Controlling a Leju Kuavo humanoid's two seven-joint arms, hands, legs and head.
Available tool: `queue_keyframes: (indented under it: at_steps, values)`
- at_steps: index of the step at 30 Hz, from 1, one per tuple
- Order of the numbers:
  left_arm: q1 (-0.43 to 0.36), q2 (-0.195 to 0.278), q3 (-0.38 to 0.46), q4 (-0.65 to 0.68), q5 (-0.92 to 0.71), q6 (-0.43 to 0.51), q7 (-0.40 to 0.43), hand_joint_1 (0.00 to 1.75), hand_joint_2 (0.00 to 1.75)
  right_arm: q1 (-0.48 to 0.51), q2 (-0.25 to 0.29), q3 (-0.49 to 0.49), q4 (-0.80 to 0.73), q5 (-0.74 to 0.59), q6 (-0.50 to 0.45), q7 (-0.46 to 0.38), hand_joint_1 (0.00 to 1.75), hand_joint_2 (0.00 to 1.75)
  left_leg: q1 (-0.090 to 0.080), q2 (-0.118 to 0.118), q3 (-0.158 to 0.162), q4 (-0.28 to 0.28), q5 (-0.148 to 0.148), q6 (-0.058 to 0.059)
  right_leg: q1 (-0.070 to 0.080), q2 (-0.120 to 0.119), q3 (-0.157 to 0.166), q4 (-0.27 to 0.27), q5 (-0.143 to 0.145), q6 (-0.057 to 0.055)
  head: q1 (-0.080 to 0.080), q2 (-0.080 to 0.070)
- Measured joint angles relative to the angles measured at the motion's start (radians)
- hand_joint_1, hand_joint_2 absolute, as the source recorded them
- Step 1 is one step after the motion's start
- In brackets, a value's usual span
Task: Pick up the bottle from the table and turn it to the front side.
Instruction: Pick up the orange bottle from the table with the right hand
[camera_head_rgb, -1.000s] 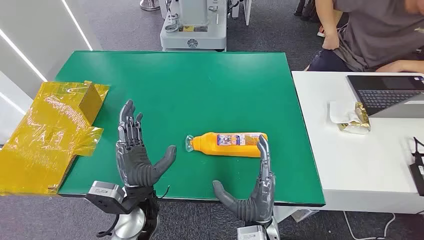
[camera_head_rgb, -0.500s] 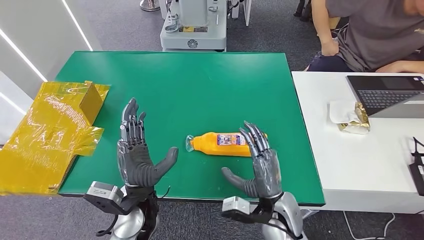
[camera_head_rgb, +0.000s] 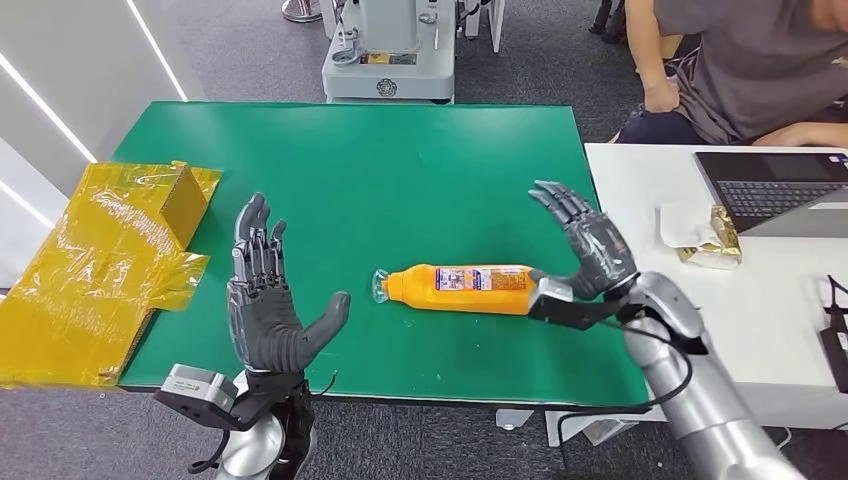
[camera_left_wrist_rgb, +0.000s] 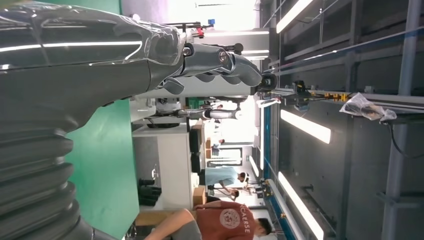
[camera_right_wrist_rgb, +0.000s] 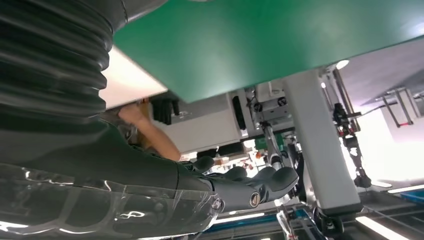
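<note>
The right hand (camera_head_rgb: 588, 245) has swung out from the near side of the bottle (camera_head_rgb: 462, 288) to its far end, by the bottom. Its fingers are spread and it holds nothing. The orange bottle lies on its side on the green table (camera_head_rgb: 400, 160), cap pointing at the left hand (camera_head_rgb: 268, 310). That hand waits nearby, spread wide, holding nothing. I think the right hand moves further away to the right next, still open.
</note>
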Motion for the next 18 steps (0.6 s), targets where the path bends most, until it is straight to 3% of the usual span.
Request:
queue_keyframes:
  at_steps: [2, 6, 8, 12, 18]
  values:
    - [0.0, 0.0, 0.0, 0.0, 0.0, -0.004, 0.0, 0.0, 1.75, -0.081, -0.026, 0.005, 0.054, -0.026, 0.11, 0.003, 0.0, 1.75, 0.0, 0.001, 0.0, 0.0, 0.0, 0.0, 0.0, 0.001, 0.0, 0.0, 0.001, 0.0, 0.0, 0.0]
    - [0.0, 0.0, 0.001, 0.0, 0.0, -0.015, 0.0, 0.0, 1.75, -0.283, -0.049, 0.046, 0.201, -0.097, 0.482, 0.022, 0.0, 1.75, 0.0, 0.001, 0.0, 0.0, 0.001, 0.0, 0.0, 0.002, -0.001, 0.001, 0.002, 0.0, 0.0, 0.0]
    - [0.0, 0.0, 0.001, 0.0, 0.003, -0.01, 0.0, 0.0, 1.75, -0.378, -0.047, 0.08, 0.276, -0.113, 0.565, 0.017, 0.0, 1.75, 0.0, 0.0, 0.0, 0.0, 0.001, 0.0, 0.0, 0.0, -0.001, 0.001, 0.002, 0.0, 0.0, 0.0]
    - [0.0, 0.0, 0.001, 0.0, 0.01, 0.004, 0.0, 0.0, 1.75, -0.503, -0.002, 0.163, 0.42, -0.124, 0.575, 0.016, 0.0, 1.75, 0.001, 0.0, 0.0, 0.0, 0.001, -0.001, 0.001, 0.001, -0.001, 0.001, 0.001, -0.001, 0.0, 0.0]
    - [0.0, 0.0, 0.001, 0.0, 0.017, 0.012, 0.0, 0.0, 1.75, -0.555, 0.079, 0.237, 0.567, -0.125, 0.488, 0.024, 0.0, 1.75, 0.001, 0.0, 0.0, -0.001, 0.002, -0.001, 0.001, 0.001, -0.001, 0.001, 0.001, -0.001, 0.0, 0.0]
